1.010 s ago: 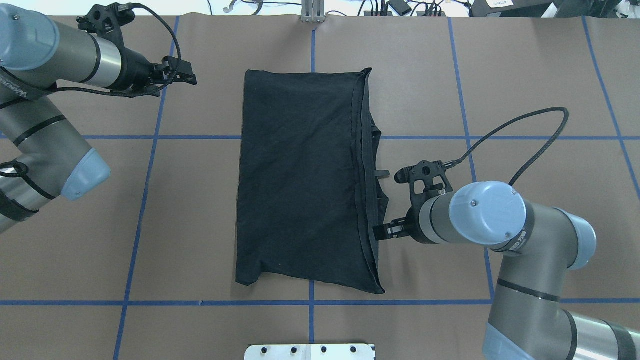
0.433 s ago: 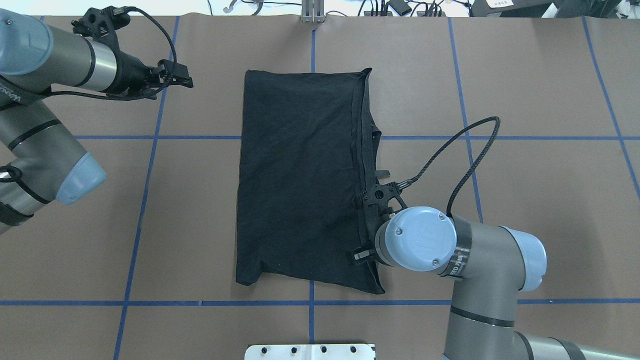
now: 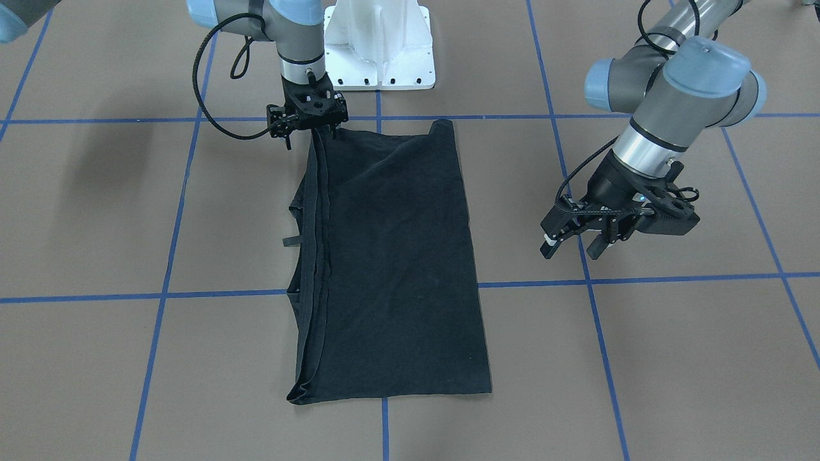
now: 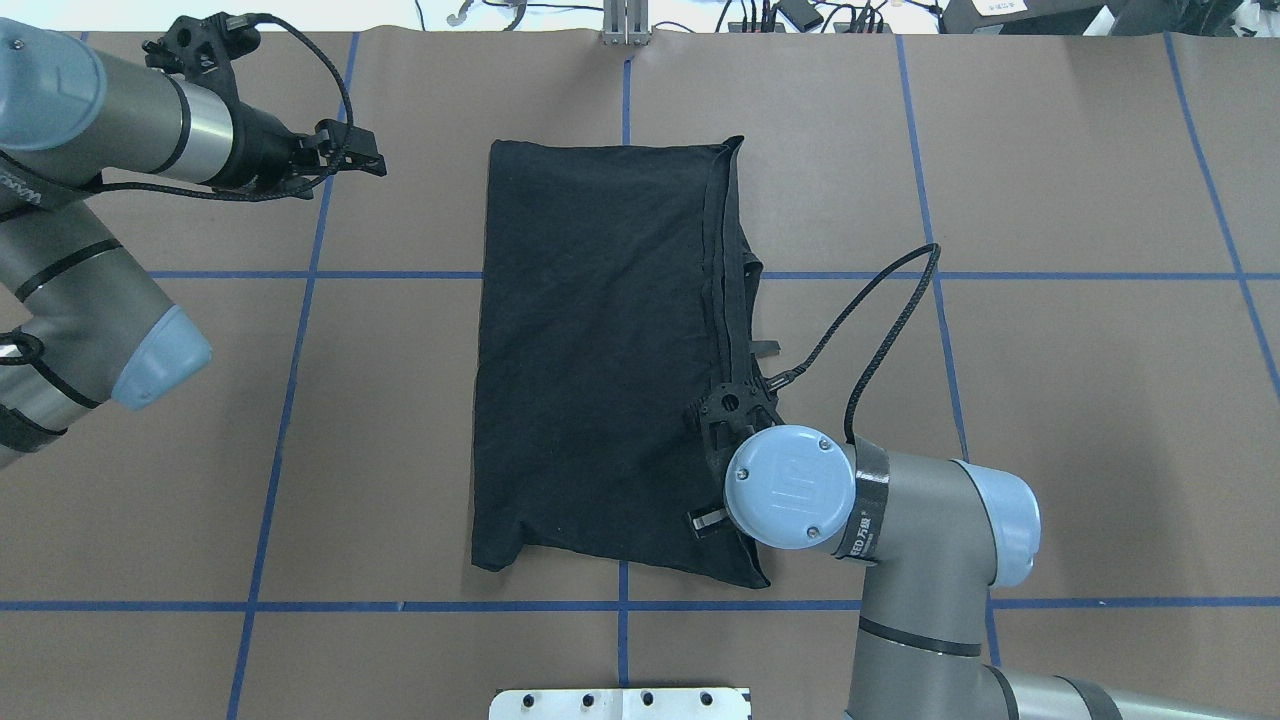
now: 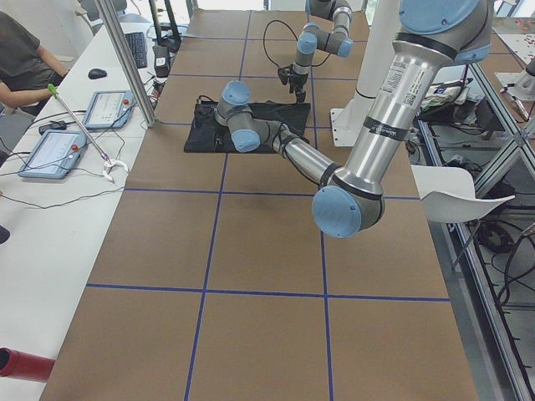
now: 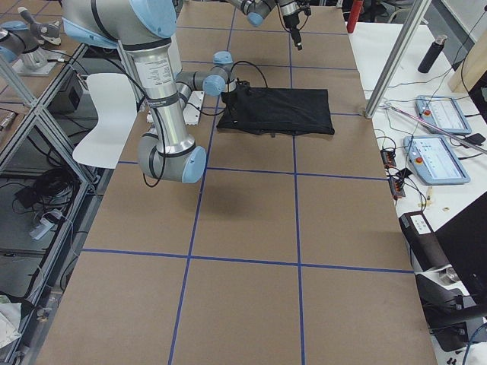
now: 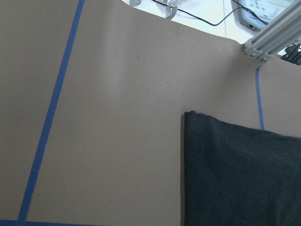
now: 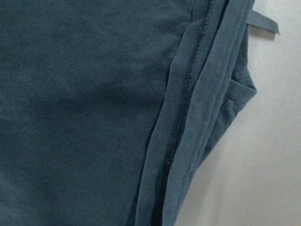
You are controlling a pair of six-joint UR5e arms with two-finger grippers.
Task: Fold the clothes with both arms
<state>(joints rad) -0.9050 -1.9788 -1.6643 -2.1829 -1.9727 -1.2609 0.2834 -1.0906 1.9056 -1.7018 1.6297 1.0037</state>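
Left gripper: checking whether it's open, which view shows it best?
Exterior front-facing: the left gripper hangs clear of the T-shirt, fingers plainly apart. Overhead shows it side-on, gap unclear. Side views show it too small. Its wrist camera shows only table and T-shirt.

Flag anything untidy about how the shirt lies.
The T-shirt is folded unevenly along the robot's right edge: the layered hems do not line up, what looks like a sleeve bulges past them, and a small fabric strip sticks out onto the table.
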